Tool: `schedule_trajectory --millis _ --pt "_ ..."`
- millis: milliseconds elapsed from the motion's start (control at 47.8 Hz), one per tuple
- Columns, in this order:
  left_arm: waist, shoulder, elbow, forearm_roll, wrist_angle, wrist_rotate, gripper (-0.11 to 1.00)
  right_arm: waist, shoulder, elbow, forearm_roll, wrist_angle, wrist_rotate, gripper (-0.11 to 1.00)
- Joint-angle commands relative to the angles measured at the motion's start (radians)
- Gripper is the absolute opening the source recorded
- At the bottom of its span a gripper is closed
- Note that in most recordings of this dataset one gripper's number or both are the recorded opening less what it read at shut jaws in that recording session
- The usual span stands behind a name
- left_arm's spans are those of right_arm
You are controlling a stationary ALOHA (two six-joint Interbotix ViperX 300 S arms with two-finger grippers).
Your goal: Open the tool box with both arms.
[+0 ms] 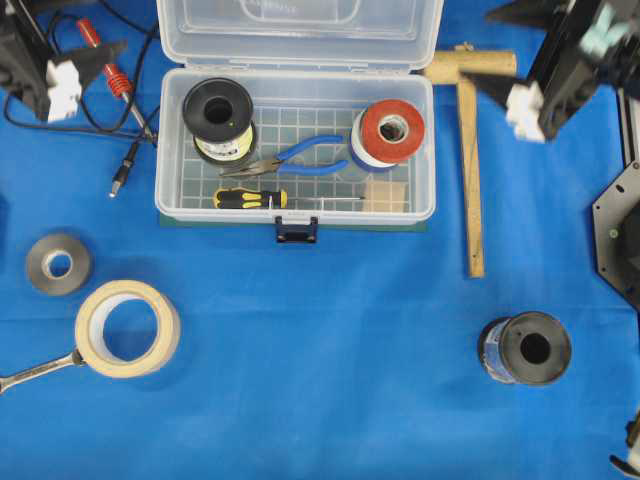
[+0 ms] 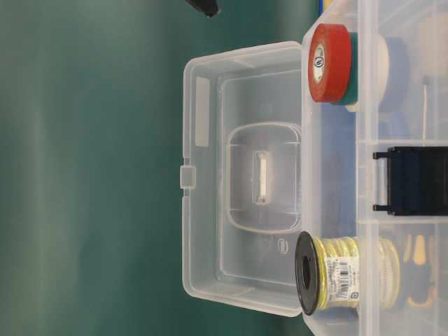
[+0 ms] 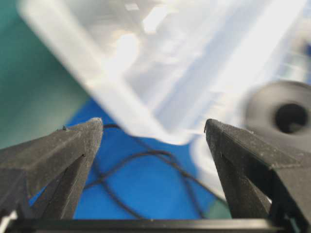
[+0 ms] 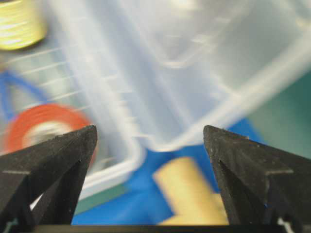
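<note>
Both grippers stand wide and empty: left gripper [image 1: 85, 75] by the blue surface's far left corner, right gripper [image 1: 500, 60] far right. Between them, the tool box [image 1: 295, 205] sits open, lid [image 1: 300, 30] upright.

The red tape roll [image 2: 330, 63] in the tool box [image 2: 336, 161] has a small white round sticker inside its ring. There is a mark on the sticker, but it is too small to read for sure. The yellow wire spool [image 2: 336, 273] has a white label with black print and a bar code, and those words are too tiny to read. A little oval stamp sits on the clear lid [image 2: 241, 175], and it cannot be read either. No other words or numbers show, save faint raised letters by the lid's handle.
</note>
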Motion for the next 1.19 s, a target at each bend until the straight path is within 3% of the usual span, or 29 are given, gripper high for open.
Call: schedule_trajectory --millis 0,209,524,796,1173 --pt "-0.081 -0.038 0.002 0.002 0.014 -0.002 0.91 0.084 -0.003 -0.006 0.003 0.008 0.003 0.87" --pt "-0.268 -0.117 0.029 0.0 0.064 -0.002 0.91 0.262 -0.005 -0.002 0.003 0.014 0.003 0.87" --pt "-0.491 -0.137 0.054 0.002 0.112 -0.002 0.91 0.439 0.034 -0.006 0.035 0.038 0.005 0.87" --pt "-0.515 -0.183 0.055 0.002 0.175 -0.003 0.91 0.445 0.005 0.002 0.032 0.066 0.002 0.87" --pt "-0.518 -0.445 0.08 0.002 0.382 -0.006 0.89 0.431 -0.268 0.107 0.035 0.158 0.006 0.87"
